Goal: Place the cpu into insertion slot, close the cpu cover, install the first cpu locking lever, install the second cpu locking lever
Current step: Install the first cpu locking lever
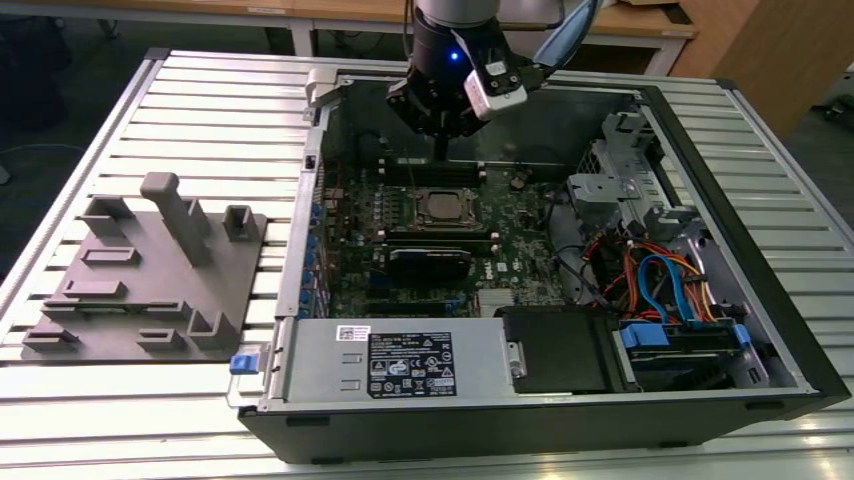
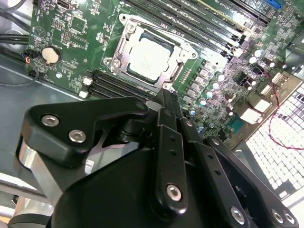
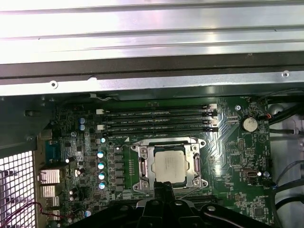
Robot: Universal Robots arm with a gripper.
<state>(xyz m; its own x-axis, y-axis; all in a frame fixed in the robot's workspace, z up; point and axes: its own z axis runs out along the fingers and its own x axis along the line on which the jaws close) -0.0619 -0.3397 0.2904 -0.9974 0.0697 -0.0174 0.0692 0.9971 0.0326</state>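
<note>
**Q:** Containers and contents?

**A:** One open black computer case sat on the ribbed metal counter, with the green board inside. The square insertion slot held one cpu, flat, with a dull silver top. One cpu cover, a thin silvery frame, lay down around it.

**Q:** Other counts?

**A:** About eight long black memory slots and one grey moulded fixture, on the exterior view's left.

**Q:** Gripper?

**A:** The gripper had its fingers pressed together and held nothing. It was near the slot, at the exterior view's upper centre.
</note>
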